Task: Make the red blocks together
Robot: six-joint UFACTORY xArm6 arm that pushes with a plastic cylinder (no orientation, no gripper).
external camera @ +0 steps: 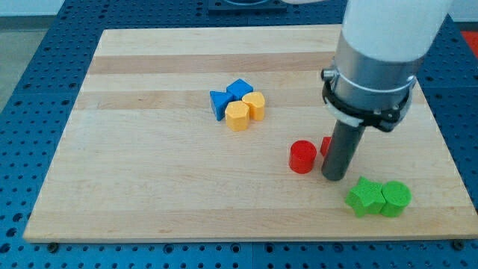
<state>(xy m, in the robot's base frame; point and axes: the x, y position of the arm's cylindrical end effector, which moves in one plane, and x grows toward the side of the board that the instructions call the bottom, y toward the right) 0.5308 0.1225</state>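
A red cylinder block point(302, 157) stands on the wooden board right of centre. A second red block point(326, 146) shows only as a sliver just to its right, mostly hidden behind the rod, so its shape is unclear. My tip point(335, 178) rests on the board right beside the red cylinder, on its right, and in front of the hidden red block. The two red blocks sit close, a small gap apart.
Two green blocks point(366, 196) point(396, 199) touch each other just below and right of my tip. A cluster of two blue blocks point(240, 90) point(219, 103) and two yellow blocks point(237, 116) point(255, 105) lies at the upper centre. The board's edge point(246, 237) runs along the view's bottom.
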